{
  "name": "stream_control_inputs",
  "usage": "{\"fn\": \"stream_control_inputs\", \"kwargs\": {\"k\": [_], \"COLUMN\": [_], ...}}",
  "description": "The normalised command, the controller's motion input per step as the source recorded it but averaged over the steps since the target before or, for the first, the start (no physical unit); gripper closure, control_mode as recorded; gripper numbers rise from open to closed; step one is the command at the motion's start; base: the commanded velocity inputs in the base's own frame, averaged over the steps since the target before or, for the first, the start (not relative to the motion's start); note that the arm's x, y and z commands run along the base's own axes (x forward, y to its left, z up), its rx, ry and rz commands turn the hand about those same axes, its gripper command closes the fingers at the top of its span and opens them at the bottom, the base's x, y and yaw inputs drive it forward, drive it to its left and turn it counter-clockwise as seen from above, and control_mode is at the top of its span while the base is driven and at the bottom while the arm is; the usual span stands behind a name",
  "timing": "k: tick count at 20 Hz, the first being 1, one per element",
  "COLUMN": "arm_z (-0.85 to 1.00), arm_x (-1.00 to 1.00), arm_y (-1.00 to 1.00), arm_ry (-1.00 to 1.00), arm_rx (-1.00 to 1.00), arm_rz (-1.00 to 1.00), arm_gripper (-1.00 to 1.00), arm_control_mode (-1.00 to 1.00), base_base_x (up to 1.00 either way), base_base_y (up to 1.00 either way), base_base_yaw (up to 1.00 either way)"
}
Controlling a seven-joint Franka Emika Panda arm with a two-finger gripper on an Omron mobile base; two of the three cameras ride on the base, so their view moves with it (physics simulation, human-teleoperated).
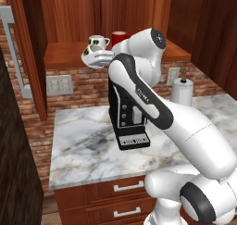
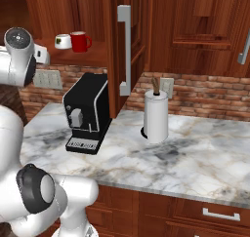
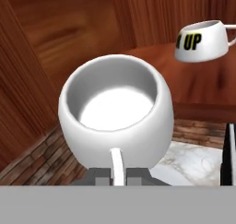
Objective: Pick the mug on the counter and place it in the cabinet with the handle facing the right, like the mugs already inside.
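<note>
The pincer (image 3: 118, 174) is closed on the handle (image 3: 117, 165) of the mug (image 3: 116, 114), so the mug is carried in the air, not on the worktop (image 1: 88, 145). In the hand view the handle is the thin white loop between the two dark tips, and the open mouth of the mug looks back toward the camera.

In the left base view the mug (image 1: 98, 57) hangs at the front left edge of the cabinet (image 1: 65, 53) shelf, about at shelf height, just in front of the white mug with dark marks (image 1: 97, 42). The red mug (image 1: 118, 37) stands to the right of that one.

The relation that matters: the free shelf place lies ahead of the pincer and slightly left of the standing mugs. The handle points now back to the pincer, not to the right. I judge that the hand must go forward and turn before it releases, so that the handle ends on the right side.
</note>
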Motion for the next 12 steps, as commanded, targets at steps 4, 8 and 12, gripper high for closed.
{"fn": "stream_control_inputs", "kwargs": {"k": [4,8,12], "arm_z": [0.0,0.01,0.0], "arm_x": [0.34,0.25,0.18], "arm_y": [0.0,0.0,0.03], "arm_ry": [0.02,0.01,0.01], "arm_rx": [0.0,-0.03,-0.09], "arm_rz": [0.11,0.12,0.08], "arm_gripper": [1.0,1.0,1.0], "arm_control_mode": [-1.0,-1.0,-1.0], "base_base_x": [0.0,0.0,0.0], "base_base_y": [0.0,0.0,0.0], "base_base_yaw": [0.0,0.0,0.0]}}
